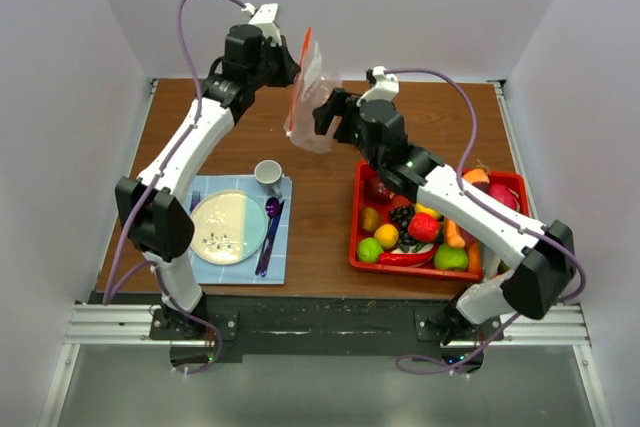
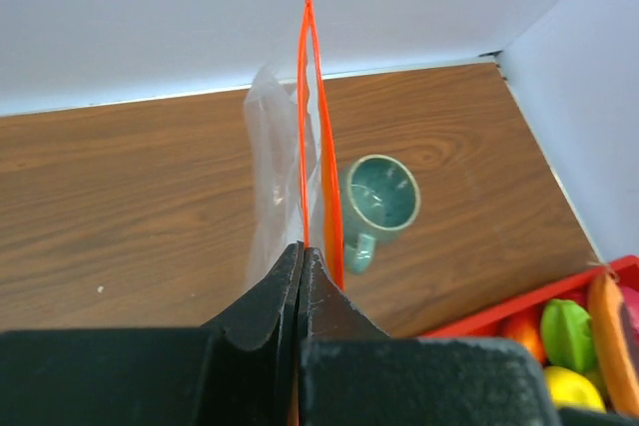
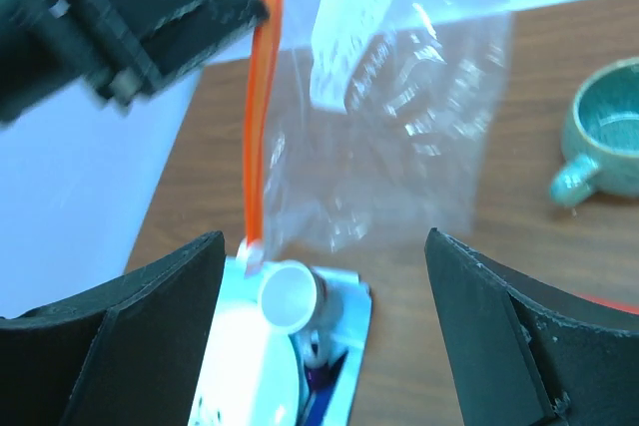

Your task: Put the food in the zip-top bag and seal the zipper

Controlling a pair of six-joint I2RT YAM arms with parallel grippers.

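Up at 12 o'clock in the top view, the left end effector (image 2: 302, 264) is clamped on the zipper (image 2: 318, 127), its jaws pressed together on the orange-red strip. The zip-top bag (image 1: 312, 97) hangs from that grip above the worktop (image 1: 320, 207), its strip running nearly upright. At the bag's 4 o'clock, the right end effector (image 3: 324, 246) faces it with its fingers spread wide, holding nothing; the clear plastic sits ahead of the gap. A teal mug (image 2: 379, 195) stands on the wood beyond the bag. The food (image 1: 410, 232) lies in a red tray (image 1: 356, 217) at 4 o'clock. A plate (image 1: 228, 227), a white cup (image 1: 267, 175) and a purple spoon (image 1: 272, 222) rest on a blue mat (image 1: 280, 267) at 8 o'clock.
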